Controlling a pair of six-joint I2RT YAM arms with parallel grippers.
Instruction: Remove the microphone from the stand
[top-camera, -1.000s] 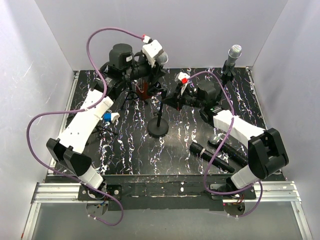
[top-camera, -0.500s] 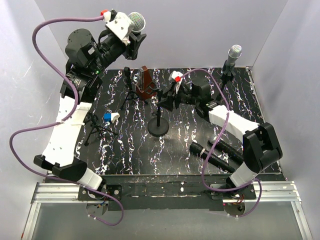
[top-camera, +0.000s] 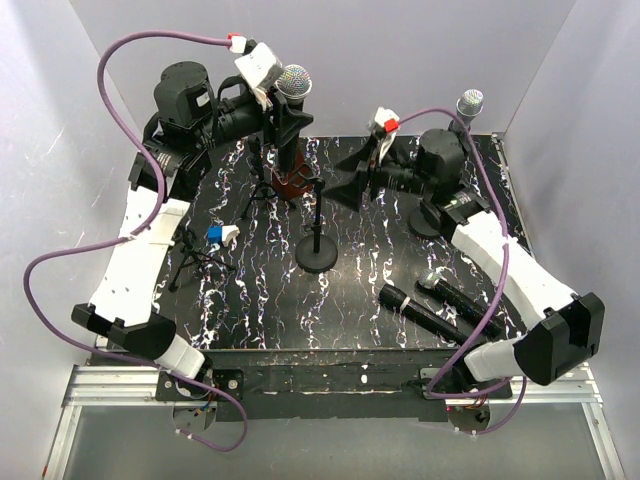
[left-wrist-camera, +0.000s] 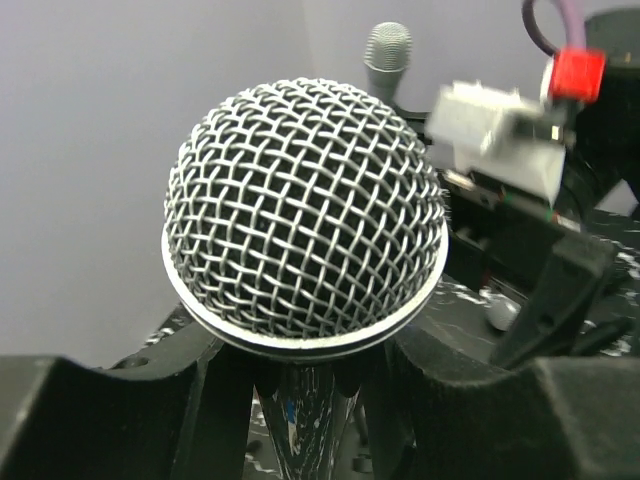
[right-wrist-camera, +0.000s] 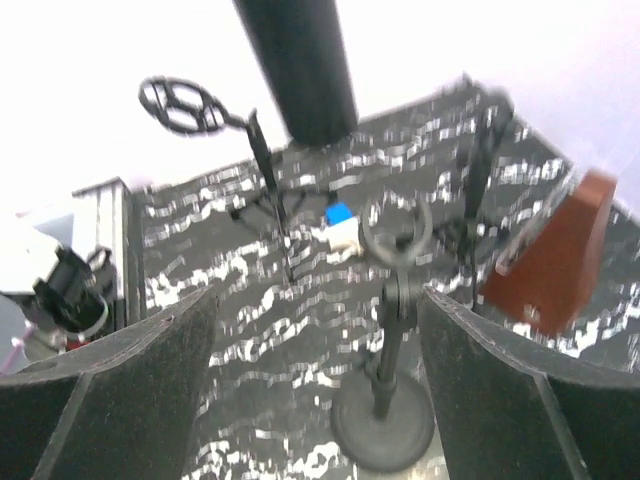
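1. While the left gripper (top-camera: 283, 118) pinches the microphone (left-wrist-camera: 305, 210) by its handle just under the mesh head, raised high at the back left, the right gripper (top-camera: 352, 178) is spread wide with only air between its fingers.
2. One round-based stand (top-camera: 318, 258) sits below and between them, apart from the microphone.
3. Three more: one upright microphone (top-camera: 468, 103) at the back right, two lying microphones (top-camera: 425, 312) at the near right.
4. Two tripod stands (top-camera: 190, 252); one brown wedge (right-wrist-camera: 545, 255).
5. Black tabletop (top-camera: 250, 300) veined white; plain pale walls (top-camera: 400, 60) around it.
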